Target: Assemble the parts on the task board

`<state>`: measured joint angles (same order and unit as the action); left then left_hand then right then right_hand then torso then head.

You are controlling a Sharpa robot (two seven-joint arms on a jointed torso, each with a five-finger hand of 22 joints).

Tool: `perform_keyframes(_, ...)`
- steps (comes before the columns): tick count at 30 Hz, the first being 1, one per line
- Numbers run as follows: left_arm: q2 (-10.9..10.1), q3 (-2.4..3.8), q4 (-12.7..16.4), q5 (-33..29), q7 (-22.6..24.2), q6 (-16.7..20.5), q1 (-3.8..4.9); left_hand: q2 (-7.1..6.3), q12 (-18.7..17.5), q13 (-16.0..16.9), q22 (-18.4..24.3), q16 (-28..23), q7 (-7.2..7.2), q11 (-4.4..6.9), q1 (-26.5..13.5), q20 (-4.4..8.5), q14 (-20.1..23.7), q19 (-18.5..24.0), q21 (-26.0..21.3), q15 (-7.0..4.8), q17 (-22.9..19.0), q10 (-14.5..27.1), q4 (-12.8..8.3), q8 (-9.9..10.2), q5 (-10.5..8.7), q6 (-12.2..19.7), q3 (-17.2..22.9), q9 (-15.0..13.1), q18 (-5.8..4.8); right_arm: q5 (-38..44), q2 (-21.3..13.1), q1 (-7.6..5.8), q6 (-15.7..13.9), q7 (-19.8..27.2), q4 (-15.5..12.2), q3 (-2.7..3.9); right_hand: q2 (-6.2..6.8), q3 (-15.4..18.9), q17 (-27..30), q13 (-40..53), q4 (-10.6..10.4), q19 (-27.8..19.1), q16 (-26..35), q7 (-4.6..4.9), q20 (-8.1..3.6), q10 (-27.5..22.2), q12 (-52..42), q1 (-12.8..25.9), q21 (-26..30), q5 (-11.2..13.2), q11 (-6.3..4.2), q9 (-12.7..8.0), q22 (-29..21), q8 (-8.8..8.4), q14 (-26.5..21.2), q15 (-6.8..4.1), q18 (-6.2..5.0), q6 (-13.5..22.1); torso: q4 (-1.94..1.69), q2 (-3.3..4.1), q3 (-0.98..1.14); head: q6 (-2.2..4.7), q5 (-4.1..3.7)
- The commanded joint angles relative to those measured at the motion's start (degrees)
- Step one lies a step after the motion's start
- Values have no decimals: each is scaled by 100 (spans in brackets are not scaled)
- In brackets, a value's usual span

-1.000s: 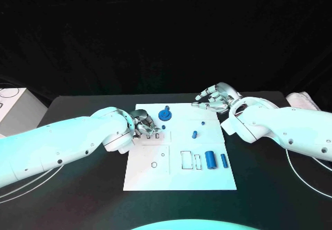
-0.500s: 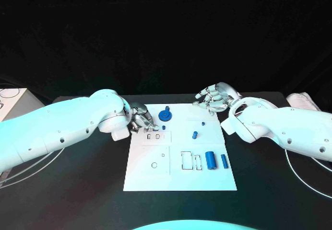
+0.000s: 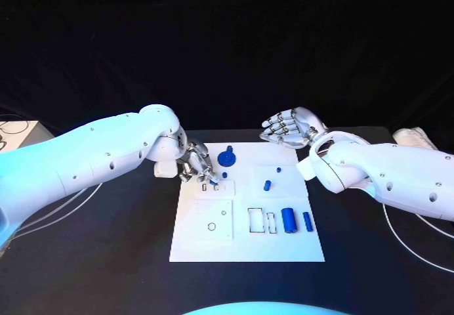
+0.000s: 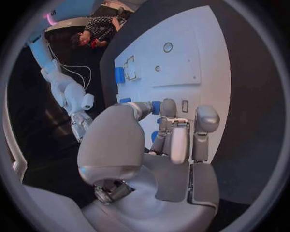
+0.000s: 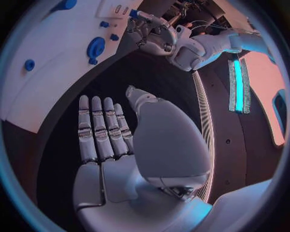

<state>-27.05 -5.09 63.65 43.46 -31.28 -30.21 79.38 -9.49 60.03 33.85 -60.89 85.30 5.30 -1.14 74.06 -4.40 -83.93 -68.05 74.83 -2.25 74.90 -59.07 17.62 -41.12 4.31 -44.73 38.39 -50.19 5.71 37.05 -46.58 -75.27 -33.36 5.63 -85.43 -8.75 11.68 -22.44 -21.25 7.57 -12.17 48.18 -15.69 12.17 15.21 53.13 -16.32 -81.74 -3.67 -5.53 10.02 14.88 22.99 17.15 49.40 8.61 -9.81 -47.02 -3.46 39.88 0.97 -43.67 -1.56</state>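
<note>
The white task board (image 3: 246,243) lies mid-table. On it are a blue round knob (image 3: 226,157), a small blue peg (image 3: 267,184), a thick blue cylinder (image 3: 287,220) and a slim one (image 3: 308,220). My left hand (image 3: 197,164) hovers at the board's far left corner, fingertips down over two small slots (image 3: 210,187). It pinches a small blue part (image 5: 133,13) between thumb and finger; in the left wrist view the blue part (image 4: 156,107) shows at the thumb tip. My right hand (image 3: 291,128) is raised past the board's far edge, fingers straight (image 5: 99,125), holding nothing.
A white box (image 3: 19,134) stands at the table's left edge and a pale object (image 3: 411,136) at the right edge. Cables trail on the table beside both arms. Rectangular outlines (image 3: 256,219) and a round hole (image 3: 211,226) mark the board's near half.
My left arm has swung toward the far side, with the hand still over the slots. The right hand's fingers have straightened and it has come down a little.
</note>
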Motion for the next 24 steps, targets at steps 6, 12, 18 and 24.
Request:
perform_keyframes(6, 338, -141, -318, 41, -78, -450, 49, 158, 94, 141, -172, 71, 22, -24, 54, -22, -179, -119, 116, 46, 638, -92, -991, 28, 45, -20, 835, -154, 41, -254, 87, 0, -23, 557, 78, -1, -51, 21, 541, -402, 221, -478, 583, 103, 130, -6, 510, 171, 15, 11, 73, -120, -787, -211, -25, 50, -47, 56, 1, 2, 8, 9, 33)
perform_keyframes(12, 450, -194, -347, 254, -76, -106, 54, 128, 222, 333, -423, 140, 16, -11, -254, -11, -251, -297, 280, 32, 754, -249, -1318, 28, 131, -95, 1126, -204, -3, -257, 124, -1, -49, 601, 98, -2, -63, 61, 643, -400, 267, -582, 690, 121, 133, 11, 660, 198, 23, 10, 89, -148, -971, -276, -6, 64, -38, 58, 4, 12, 4, 3, 37)
perform_keyframes(18, 497, -234, -327, 393, -76, 69, 55, 105, 303, 454, -569, 185, -5, 11, -489, 8, -304, -401, 374, 11, 841, -368, -1515, 14, 242, -153, 1314, -255, -29, -239, 130, -2, -72, 603, 86, -2, -68, 87, 686, -400, 288, -673, 733, 142, 136, 25, 720, 208, 31, 10, 109, -160, -1063, -304, 11, 85, -32, 55, -5, 11, 6, -20, 35)
perform_keyframes(24, 502, -328, -252, 456, -76, 210, 54, 94, 412, 621, -714, 235, -41, 49, -891, 44, -362, -497, 470, -25, 944, -530, -1778, -27, 745, -242, 1513, -351, -55, -187, 124, -2, -87, 579, 60, -2, -67, 97, 700, -399, 297, -685, 746, 143, 136, 29, 740, 208, 31, 9, 111, -163, -1087, -310, 17, 88, -29, 50, -5, 11, -1, -37, 43)
